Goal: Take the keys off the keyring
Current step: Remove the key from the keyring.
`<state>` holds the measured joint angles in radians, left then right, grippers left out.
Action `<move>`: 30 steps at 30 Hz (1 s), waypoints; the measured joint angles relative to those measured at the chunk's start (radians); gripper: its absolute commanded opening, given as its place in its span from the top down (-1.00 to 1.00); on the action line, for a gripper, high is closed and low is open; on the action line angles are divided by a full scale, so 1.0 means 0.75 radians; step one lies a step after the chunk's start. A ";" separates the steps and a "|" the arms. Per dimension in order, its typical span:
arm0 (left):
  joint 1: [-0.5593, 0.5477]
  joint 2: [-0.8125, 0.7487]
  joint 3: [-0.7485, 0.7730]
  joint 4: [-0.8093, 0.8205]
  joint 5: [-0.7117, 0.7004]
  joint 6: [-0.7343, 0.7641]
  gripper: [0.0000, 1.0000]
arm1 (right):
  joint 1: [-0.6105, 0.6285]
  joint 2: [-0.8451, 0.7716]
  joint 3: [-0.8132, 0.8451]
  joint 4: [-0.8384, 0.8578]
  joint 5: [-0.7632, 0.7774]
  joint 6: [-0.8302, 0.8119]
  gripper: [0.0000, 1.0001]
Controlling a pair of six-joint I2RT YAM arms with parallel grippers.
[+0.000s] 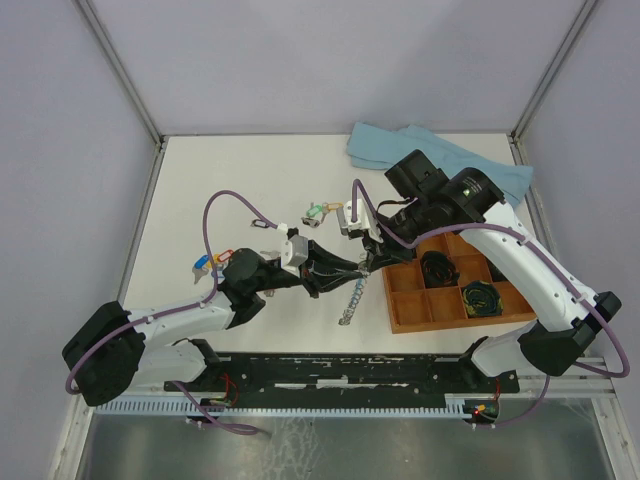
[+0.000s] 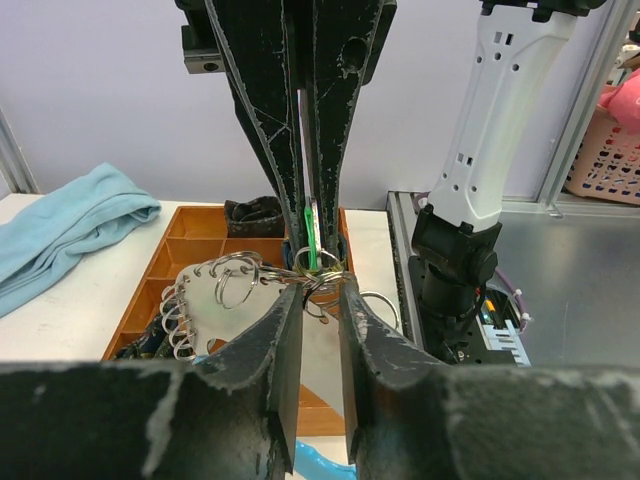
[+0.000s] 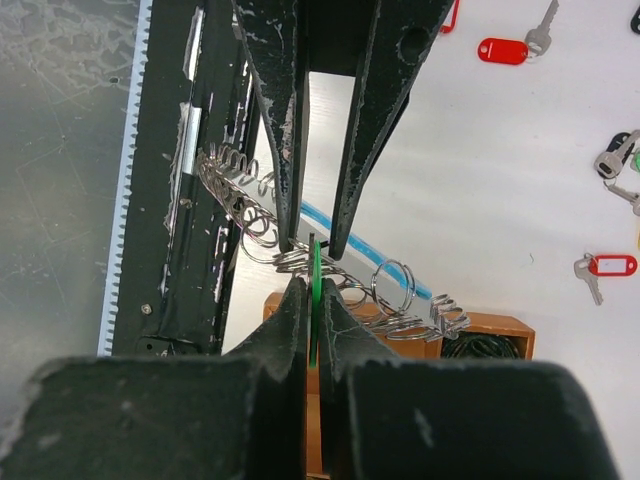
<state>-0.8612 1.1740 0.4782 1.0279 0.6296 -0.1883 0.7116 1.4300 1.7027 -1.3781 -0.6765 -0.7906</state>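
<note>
The keyring (image 1: pixel 350 300), a chain of silvery rings on a greyish-white strip, hangs between both grippers above the table. My left gripper (image 1: pixel 345 268) is closing on its ring cluster (image 2: pixel 225 280); the fingertips (image 2: pixel 288 300) do not yet pinch the rings. My right gripper (image 1: pixel 372 255) comes from the opposite side and is shut on a green key tag (image 3: pixel 314 285) that is still threaded on the rings (image 3: pixel 400 300). Loose keys lie on the table: red, blue and yellow tagged ones (image 1: pixel 207 264), a green one (image 1: pixel 316 210), and red ones in the right wrist view (image 3: pixel 500 50).
A wooden compartment tray (image 1: pixel 405 300) stands to the right and holds black coiled cables (image 1: pixel 437 268). A light-blue cloth (image 1: pixel 395 148) lies at the back right. A small black tag (image 1: pixel 264 225) lies mid-table. A black rail (image 1: pixel 350 370) runs along the front edge.
</note>
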 measured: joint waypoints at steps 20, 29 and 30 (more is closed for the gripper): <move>0.000 -0.023 -0.001 -0.053 -0.012 0.004 0.94 | 0.000 -0.004 0.000 -0.001 0.066 0.005 0.99; -0.001 -0.084 -0.024 -0.083 -0.084 0.018 0.94 | 0.000 -0.041 0.000 0.000 0.078 0.005 0.99; -0.001 -0.093 -0.028 -0.084 -0.098 0.019 0.94 | 0.000 -0.045 0.000 0.000 0.077 0.004 0.99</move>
<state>-0.8619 1.1046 0.4568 0.9649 0.5560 -0.1741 0.7116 1.3964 1.7027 -1.3781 -0.6186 -0.7876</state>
